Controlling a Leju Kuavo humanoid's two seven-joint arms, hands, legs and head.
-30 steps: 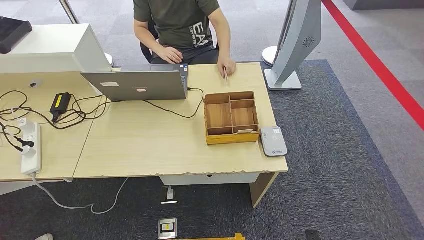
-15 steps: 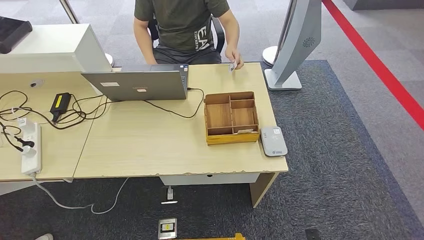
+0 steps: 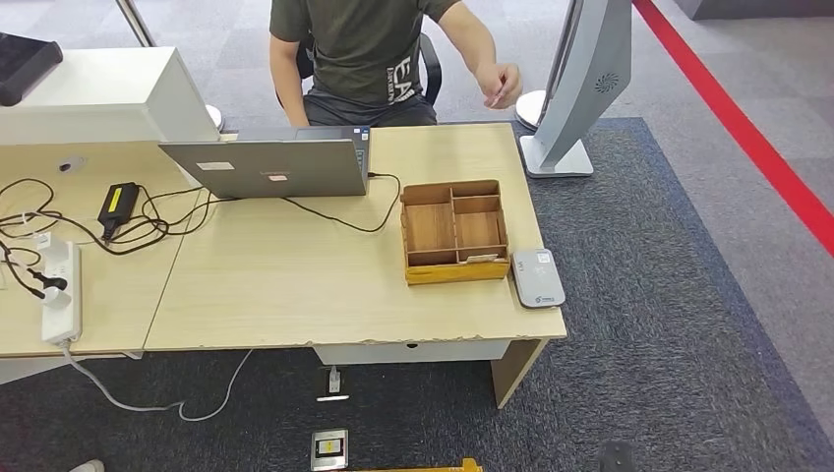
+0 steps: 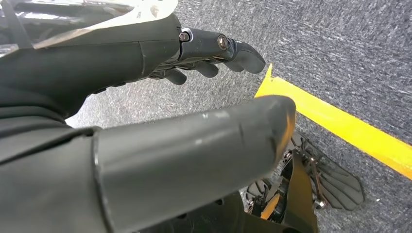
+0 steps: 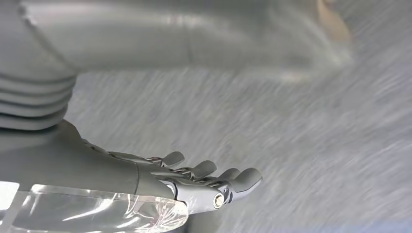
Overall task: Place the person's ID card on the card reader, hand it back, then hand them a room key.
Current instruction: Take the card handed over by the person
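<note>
A person (image 3: 364,49) is seated behind the far edge of the tabletop (image 3: 275,285), one hand (image 3: 499,84) raised beyond the far right corner with a small card (image 3: 495,96) seemingly pinched in it; the card is too small to be identified for certain. The card reader (image 3: 538,277) lies flat at the near right corner, just beside the right wall of a wooden organizer (image 3: 454,230). An open laptop (image 3: 270,165) stands at the far edge, its cable trailing toward the organizer. A power adapter (image 3: 118,204), tangled cables and a power strip (image 3: 59,293) are gathered along the left edge. A grey floor stand (image 3: 580,88) is set on the carpet past the far right corner. The left hand (image 4: 160,97) is seen over carpet, fingers extended and apart, nothing held. The right hand (image 5: 160,160) is likewise spread and empty.
</note>
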